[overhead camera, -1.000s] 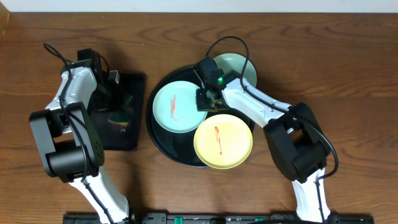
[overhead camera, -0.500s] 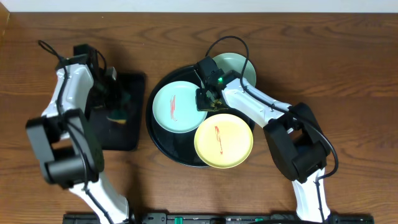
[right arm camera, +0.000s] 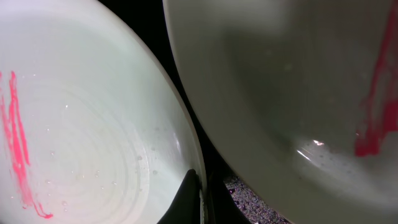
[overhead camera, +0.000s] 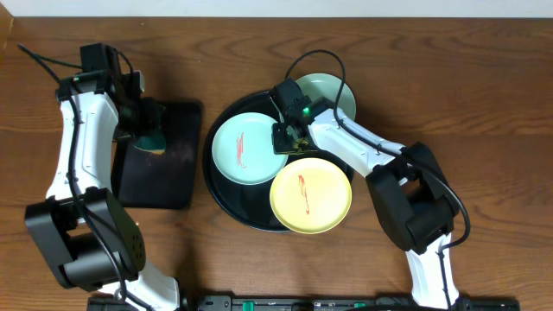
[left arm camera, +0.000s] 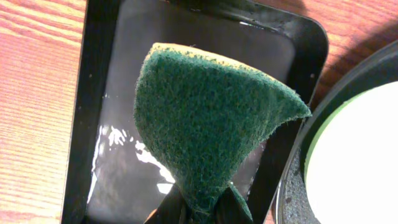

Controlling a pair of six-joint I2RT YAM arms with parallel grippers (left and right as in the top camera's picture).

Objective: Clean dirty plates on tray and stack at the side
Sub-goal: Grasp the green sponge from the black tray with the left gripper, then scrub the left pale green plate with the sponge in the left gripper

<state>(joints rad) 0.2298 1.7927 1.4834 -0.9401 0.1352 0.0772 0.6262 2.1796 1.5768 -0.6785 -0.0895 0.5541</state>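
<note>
Left gripper point(left arm camera: 200, 210) pinches a green sponge point(left arm camera: 211, 118) above the rectangular tray point(left arm camera: 79, 124). We see the right gripper point(right arm camera: 198, 198), pressed together, over the round tray point(overhead camera: 223, 197), between the two smeared mint plates.

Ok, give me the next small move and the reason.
Probably swing the left fingers right, carrying the sponge from above the small tray to the nearest mint plate. The sponge is already gripped, that plate shows a red smear, and the right fingers seem to pinch its rim.
</note>
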